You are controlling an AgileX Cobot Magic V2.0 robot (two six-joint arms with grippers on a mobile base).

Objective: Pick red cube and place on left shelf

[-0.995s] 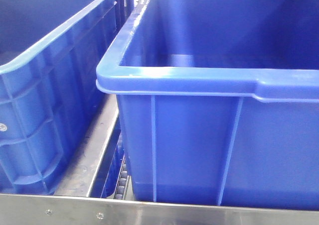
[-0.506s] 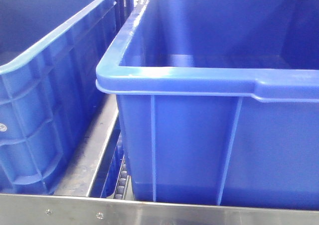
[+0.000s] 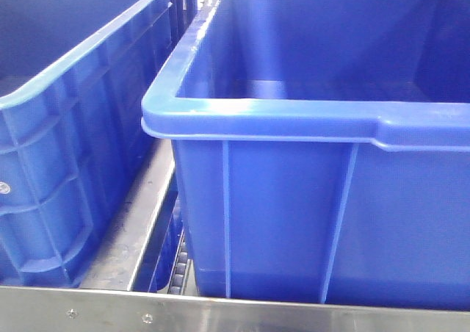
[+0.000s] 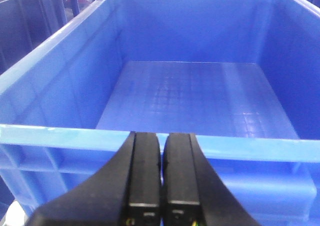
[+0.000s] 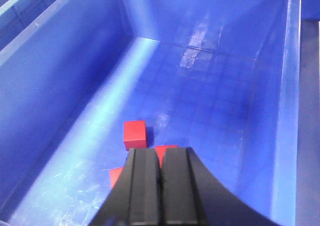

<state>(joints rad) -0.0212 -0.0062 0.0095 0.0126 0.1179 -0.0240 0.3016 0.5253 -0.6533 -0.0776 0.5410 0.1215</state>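
Observation:
In the right wrist view a small red cube (image 5: 135, 134) lies on the floor of a big blue crate (image 5: 60, 76). Two more red blocks lie close by, one (image 5: 166, 149) just past my fingertips and one (image 5: 115, 176) to their left, both partly hidden by my fingers. My right gripper (image 5: 160, 152) is shut and empty, hovering inside the crate above these blocks. My left gripper (image 4: 161, 136) is shut and empty, over the near rim of an empty blue crate (image 4: 60, 136). Neither gripper shows in the front view.
The front view shows two big blue crates side by side, one on the left (image 3: 66, 141) and one on the right (image 3: 279, 115), standing on a metal frame (image 3: 220, 314) with a narrow gap and rail (image 3: 136, 229) between them. Crate walls rise steeply around my right gripper.

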